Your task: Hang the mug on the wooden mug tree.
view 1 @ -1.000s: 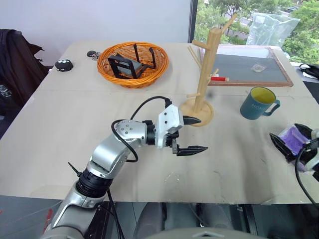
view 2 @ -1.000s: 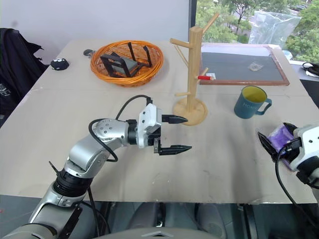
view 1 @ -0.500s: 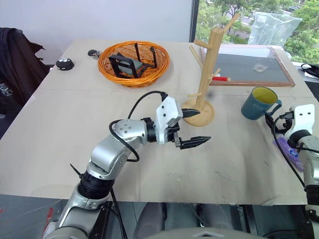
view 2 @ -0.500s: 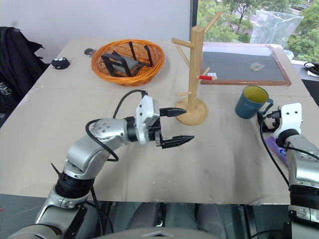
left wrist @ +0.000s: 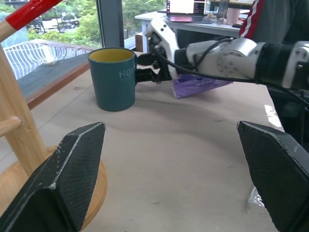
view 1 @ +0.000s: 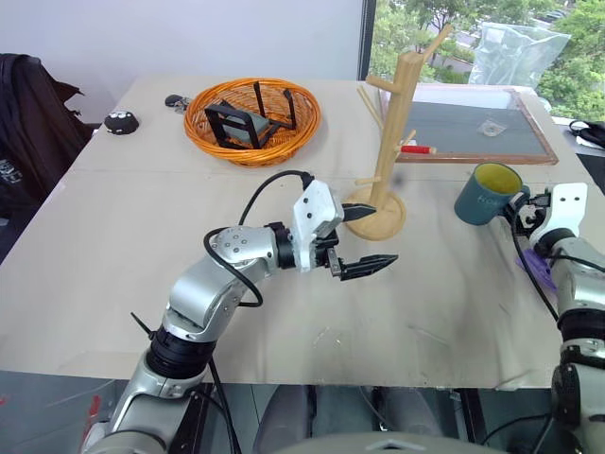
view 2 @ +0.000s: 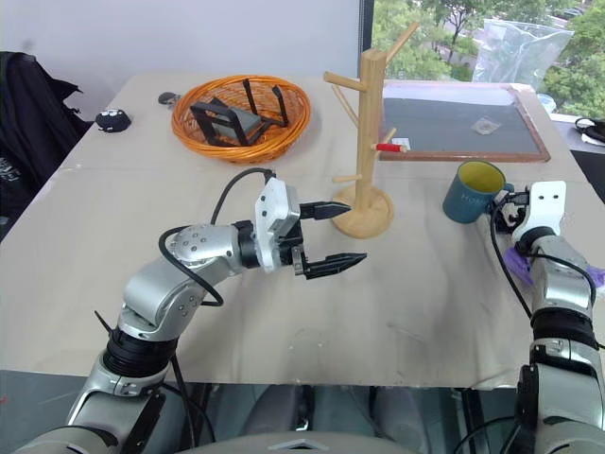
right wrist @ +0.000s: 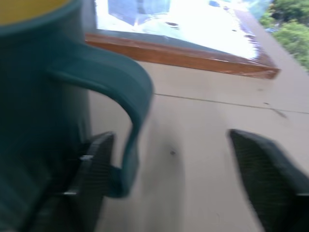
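The teal mug (view 1: 486,193) with a yellow inside stands upright on the table, right of the wooden mug tree (view 1: 393,132). My right gripper (view 1: 523,209) reaches level to the mug's handle (right wrist: 131,96). Its fingers (right wrist: 99,164) are open, and the handle sits between them, close beside one finger. My left gripper (view 1: 382,236) hovers open and empty over the table, just in front of the tree's round base (view 1: 376,216), pointing toward the mug (left wrist: 113,77).
An orange wicker basket (view 1: 252,118) with black items stands at the back left. A framed blackboard (view 1: 473,128) lies behind the mug. A purple tissue pack (left wrist: 198,84) lies under my right arm. A small black object (view 1: 121,122) rests at the far left.
My right gripper left the purple tissue pack and moved forward to the mug's handle. My left arm has hardly moved.
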Tool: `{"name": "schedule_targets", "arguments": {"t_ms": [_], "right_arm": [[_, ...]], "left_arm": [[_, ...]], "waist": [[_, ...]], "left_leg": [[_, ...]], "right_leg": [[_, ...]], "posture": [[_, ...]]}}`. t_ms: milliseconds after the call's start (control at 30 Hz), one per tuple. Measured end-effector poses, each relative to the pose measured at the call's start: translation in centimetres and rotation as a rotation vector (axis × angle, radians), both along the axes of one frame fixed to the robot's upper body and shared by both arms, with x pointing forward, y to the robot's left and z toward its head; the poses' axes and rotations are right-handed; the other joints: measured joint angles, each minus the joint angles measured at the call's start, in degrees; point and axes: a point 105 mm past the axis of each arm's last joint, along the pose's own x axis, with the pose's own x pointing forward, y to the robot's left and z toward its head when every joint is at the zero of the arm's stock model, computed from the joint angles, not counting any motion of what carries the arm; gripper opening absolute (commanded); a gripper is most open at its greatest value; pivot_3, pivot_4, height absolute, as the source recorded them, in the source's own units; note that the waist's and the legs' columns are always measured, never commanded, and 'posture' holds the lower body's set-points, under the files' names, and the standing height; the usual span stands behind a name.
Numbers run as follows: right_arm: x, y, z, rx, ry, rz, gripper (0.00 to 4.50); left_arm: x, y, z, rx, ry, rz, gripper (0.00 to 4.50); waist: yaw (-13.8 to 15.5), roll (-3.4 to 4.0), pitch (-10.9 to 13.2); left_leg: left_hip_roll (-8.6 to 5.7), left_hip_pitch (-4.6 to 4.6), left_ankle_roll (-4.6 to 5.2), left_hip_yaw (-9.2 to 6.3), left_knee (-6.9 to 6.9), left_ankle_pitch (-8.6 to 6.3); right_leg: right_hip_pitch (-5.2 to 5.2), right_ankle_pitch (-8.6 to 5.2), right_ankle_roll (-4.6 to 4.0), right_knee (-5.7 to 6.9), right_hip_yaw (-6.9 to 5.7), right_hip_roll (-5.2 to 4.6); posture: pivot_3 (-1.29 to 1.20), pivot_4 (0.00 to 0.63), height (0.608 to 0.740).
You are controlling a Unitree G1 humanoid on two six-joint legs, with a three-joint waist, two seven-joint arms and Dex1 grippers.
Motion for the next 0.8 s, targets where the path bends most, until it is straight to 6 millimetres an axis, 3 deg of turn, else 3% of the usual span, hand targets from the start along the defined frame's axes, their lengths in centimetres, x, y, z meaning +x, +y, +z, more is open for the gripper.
{"name": "schedule_targets", "arguments": {"t_ms": [167, 433, 533, 667, 733, 800], "right_arm": [[0.5, 0.8, -0.6, 0.008, 0.024, 0.071, 0.03], [0.6, 1.2, -0.1, 0.000, 0.027, 0.122, 0.03], [0.4, 2.0, 0.9, -0.007, 0.023, 0.192, 0.03], [-1.4, 4.6, 3.9, -0.048, 0.041, 0.442, 0.03], [-3.2, 7.0, 7.1, -0.115, 0.051, 0.640, 0.03], [-4.2, 8.2, 9.1, -0.160, 0.057, 0.731, 0.03]], "left_arm": [[-0.3, -0.1, 0.3, -0.003, -0.016, 0.003, 4.50], [-0.7, 0.5, -0.4, 0.002, 0.013, 0.051, 4.50], [-0.7, 0.6, -0.3, -0.003, 0.012, 0.059, 4.50], [-0.4, 1.8, 0.1, -0.022, 0.016, 0.107, 4.50], [-0.2, 2.8, -0.1, -0.018, 0.026, 0.140, 4.50], [-0.2, 3.2, 0.0, -0.030, 0.035, 0.154, 4.50]], "waist": [[0.1, 0.00, 0.0], [0.0, 0.01, 0.0], [0.1, 0.04, 0.0], [0.2, 0.13, 0.1], [0.1, 0.22, 0.1], [0.1, 0.21, 0.1]], "left_leg": [[0.00, -0.02, 0.00, -0.02, -0.01, 0.00], [0.03, 0.01, -0.01, -0.10, -0.01, 0.00], [0.02, -0.02, 0.00, -0.15, -0.01, 0.00], [0.04, -0.12, 0.00, -0.31, -0.02, 0.00], [0.04, -0.11, 0.02, -0.29, -0.02, -0.01], [0.06, -0.10, 0.26, -0.35, 0.00, -0.15]], "right_leg": [[0.00, 0.00, 0.00, -0.01, -0.03, -0.01], [0.00, 0.00, 0.00, 0.01, 0.01, -0.02], [-0.01, 0.00, 0.00, 0.00, 0.00, -0.02], [-0.09, 0.00, 0.01, 0.01, -0.03, -0.04], [-0.10, 0.00, 0.01, 0.00, -0.02, -0.04], [-0.08, 0.00, 0.01, 0.01, -0.07, -0.04]], "posture": [[0.00, 0.150, 0.737], [0.00, 0.150, 0.737], [0.00, 0.150, 0.737], [0.00, 0.150, 0.737], [0.00, 0.150, 0.737], [0.00, 0.150, 0.737]]}}
